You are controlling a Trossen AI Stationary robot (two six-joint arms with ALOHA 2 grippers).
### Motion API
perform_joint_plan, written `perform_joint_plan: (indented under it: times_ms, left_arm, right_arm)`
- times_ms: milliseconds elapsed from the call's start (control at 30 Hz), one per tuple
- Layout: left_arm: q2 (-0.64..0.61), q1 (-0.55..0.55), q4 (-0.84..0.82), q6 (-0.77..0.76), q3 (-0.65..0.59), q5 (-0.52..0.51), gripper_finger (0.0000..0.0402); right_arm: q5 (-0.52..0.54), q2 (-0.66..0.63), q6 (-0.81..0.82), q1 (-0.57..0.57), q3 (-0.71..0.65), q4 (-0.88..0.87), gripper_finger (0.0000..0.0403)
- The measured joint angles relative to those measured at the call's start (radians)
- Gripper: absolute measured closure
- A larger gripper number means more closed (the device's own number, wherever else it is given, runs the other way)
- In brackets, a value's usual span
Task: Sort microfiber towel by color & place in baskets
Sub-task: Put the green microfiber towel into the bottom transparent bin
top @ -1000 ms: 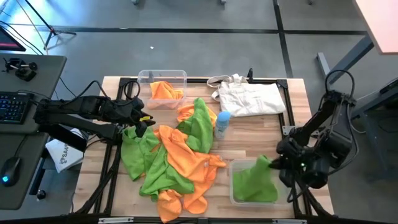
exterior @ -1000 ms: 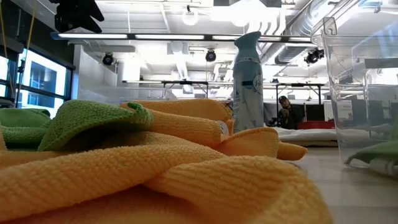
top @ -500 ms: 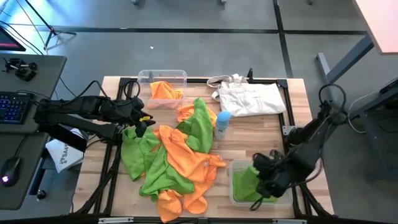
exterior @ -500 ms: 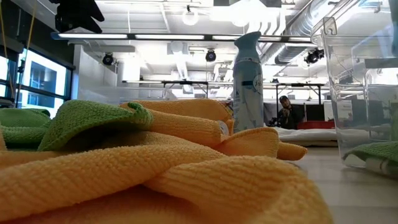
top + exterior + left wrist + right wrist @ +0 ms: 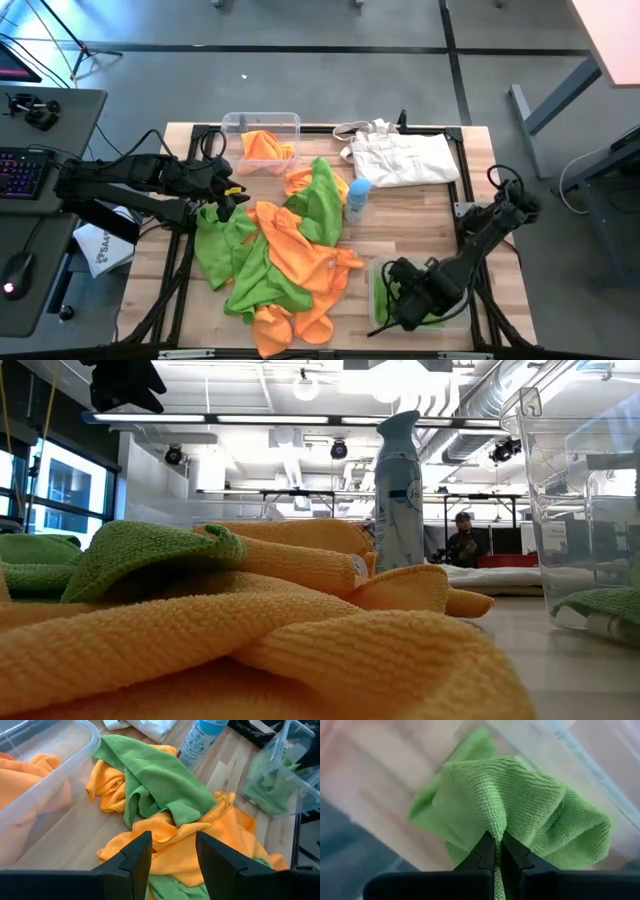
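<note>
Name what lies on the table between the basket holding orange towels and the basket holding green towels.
In the high view, the heap of mixed towels and a light-blue bottle lie between the orange basket and the green basket.

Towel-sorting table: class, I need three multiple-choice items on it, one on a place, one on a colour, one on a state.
1. Where does the light-blue bottle stand?
A. Inside a bin
B. On the table between the towel pile and the white tote bag
C. On the floor

2. What colour are the towels in the far clear bin?
A. Orange
B. Green
C. White

3. What is the right hand doing?
A. Hanging open above the tote bag
B. Shut on a green towel over the near clear bin
C. Gripping the bottle

Answers:
1 B, the high view shows it upright beside the towel pile, near the white tote bag.
2 A, only orange cloth shows inside it.
3 B, the right wrist view shows the green towel pinched between closed fingers, above the near clear bin.
</note>
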Motion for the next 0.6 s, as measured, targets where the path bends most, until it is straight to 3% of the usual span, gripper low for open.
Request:
perform_joint_plan:
  times_ms: [200, 333, 600]
  left_arm:
    - [0.000, 0.000, 0.000, 0.044, 0.000, 0.026, 0.0259]
    - [0.000, 0.000, 0.000, 0.069, 0.000, 0.026, 0.0259]
    - [0.000, 0.000, 0.000, 0.076, 0.000, 0.026, 0.0259]
  right_arm:
    - [0.066, 0.000, 0.274, 0.059, 0.000, -0.057, 0.0403]
    - [0.052, 0.000, 0.387, 0.075, -0.026, -0.052, 0.0403]
    - [-0.003, 0.001, 0.465, 0.040, -0.226, 0.291, 0.0403]
